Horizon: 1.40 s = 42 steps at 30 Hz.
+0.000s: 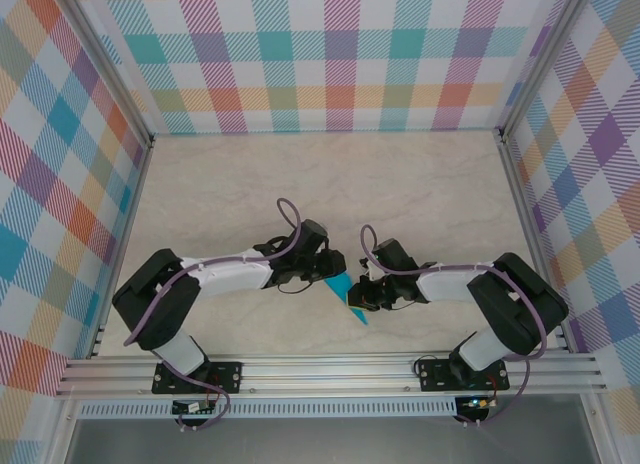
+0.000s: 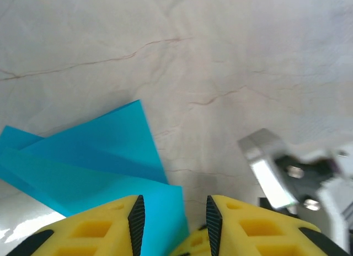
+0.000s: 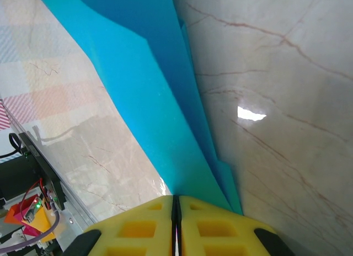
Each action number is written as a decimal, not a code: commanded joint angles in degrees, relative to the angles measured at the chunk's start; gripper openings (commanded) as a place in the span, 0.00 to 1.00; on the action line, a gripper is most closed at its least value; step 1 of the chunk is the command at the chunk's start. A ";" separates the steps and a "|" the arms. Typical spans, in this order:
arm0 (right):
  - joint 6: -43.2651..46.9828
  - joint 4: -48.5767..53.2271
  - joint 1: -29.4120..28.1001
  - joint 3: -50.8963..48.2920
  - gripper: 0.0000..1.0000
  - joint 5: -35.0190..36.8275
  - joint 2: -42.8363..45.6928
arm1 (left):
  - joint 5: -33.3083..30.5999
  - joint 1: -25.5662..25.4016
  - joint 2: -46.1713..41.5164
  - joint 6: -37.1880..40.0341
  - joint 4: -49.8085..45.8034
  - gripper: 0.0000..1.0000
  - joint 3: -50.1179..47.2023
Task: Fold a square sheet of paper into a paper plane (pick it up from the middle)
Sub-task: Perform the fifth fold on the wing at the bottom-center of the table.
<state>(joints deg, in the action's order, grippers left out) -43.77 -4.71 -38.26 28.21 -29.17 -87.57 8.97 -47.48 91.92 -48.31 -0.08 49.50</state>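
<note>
Marble-patterned and pale, the worktop (image 1: 320, 174) stood inside plaid walls (image 1: 320, 54) of many colours. From the near edge the left arm (image 1: 220, 276) and the right arm (image 1: 460, 282) angled inward, their ends close together near the middle front. Between those ends was the paper plane (image 1: 345, 296), a teal-blue folded sheet, narrow, with its sharp tip towards the near edge and its wide end beside the left arm's end. The left tool (image 2: 174, 225) was spread, its yellow fingers (image 2: 110, 234) apart, and a corner of the paper reached into the gap between them. The right tool (image 3: 175, 206) was pressed together, pinching the plane's edge, with the folded layers running away from it over the worktop.
</note>
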 commanded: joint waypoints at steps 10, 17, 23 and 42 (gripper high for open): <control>-1.87 4.19 -0.50 -2.50 0.11 2.37 -1.66 | 2.97 -0.19 2.62 -4.19 11.43 0.35 -5.00; -1.58 4.90 -0.49 -2.81 0.11 2.36 -1.60 | -1.14 0.49 6.85 -4.23 14.73 0.34 -6.23; -1.31 5.63 -0.49 -3.56 0.10 2.53 -1.46 | -2.14 4.07 8.35 -1.35 13.46 0.34 -6.88; -1.58 6.05 -0.49 -3.69 0.10 2.73 0.13 | 2.27 13.64 8.48 4.29 10.47 0.33 -6.83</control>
<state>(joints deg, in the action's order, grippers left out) -44.99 -6.04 -38.37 27.05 -28.56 -86.83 17.08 -37.30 100.01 -47.66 13.91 43.68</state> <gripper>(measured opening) 0.097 0.332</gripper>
